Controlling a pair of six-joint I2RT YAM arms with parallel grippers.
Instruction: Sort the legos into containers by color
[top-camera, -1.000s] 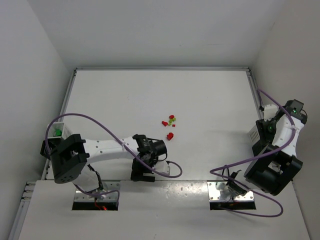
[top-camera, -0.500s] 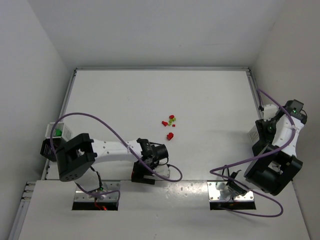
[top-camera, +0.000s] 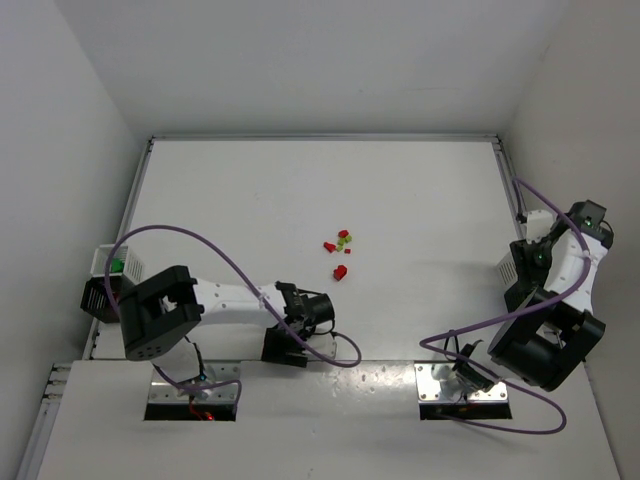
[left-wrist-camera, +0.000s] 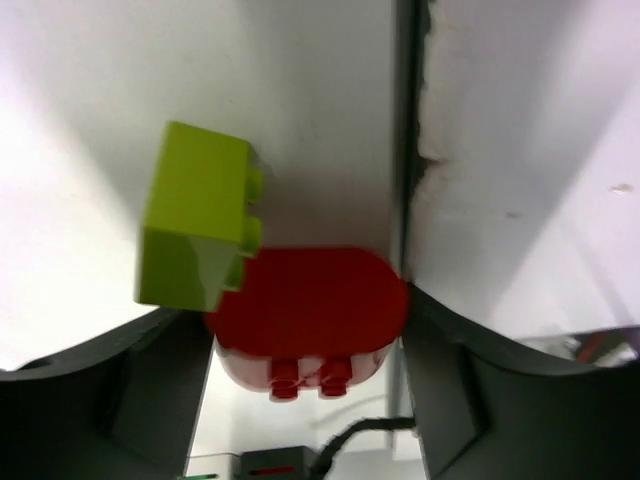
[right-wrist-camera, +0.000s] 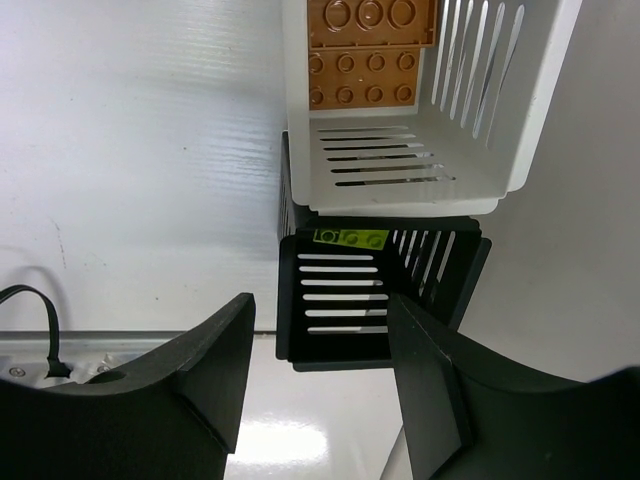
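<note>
In the left wrist view a red lego (left-wrist-camera: 305, 300) with a rounded top spans the gap between my left gripper's (left-wrist-camera: 305, 335) dark fingers (left-wrist-camera: 150, 390) and touches both. A lime lego (left-wrist-camera: 190, 230) lies loose by its left side. From above, the left gripper (top-camera: 285, 347) is low over the table's near edge. Loose red legos (top-camera: 340, 271) and a lime one (top-camera: 343, 242) lie mid-table. My right gripper (right-wrist-camera: 320, 400) stands open over a black bin (right-wrist-camera: 300, 300) holding a lime lego (right-wrist-camera: 350, 238), beside a white container (right-wrist-camera: 520, 130) of orange bricks (right-wrist-camera: 365, 50).
At the far left stand a white container (top-camera: 103, 260) holding a green lego (top-camera: 116, 265) and a dark bin (top-camera: 95, 298). The right arm (top-camera: 550, 300) stands against the right wall. Purple cables (top-camera: 230, 262) loop over both arms. Metal base plates (top-camera: 192, 392) line the front ledge.
The left arm has folded back toward its base, and its gripper has slipped a little nearer the front edge. The right arm and the loose legos have not moved.
</note>
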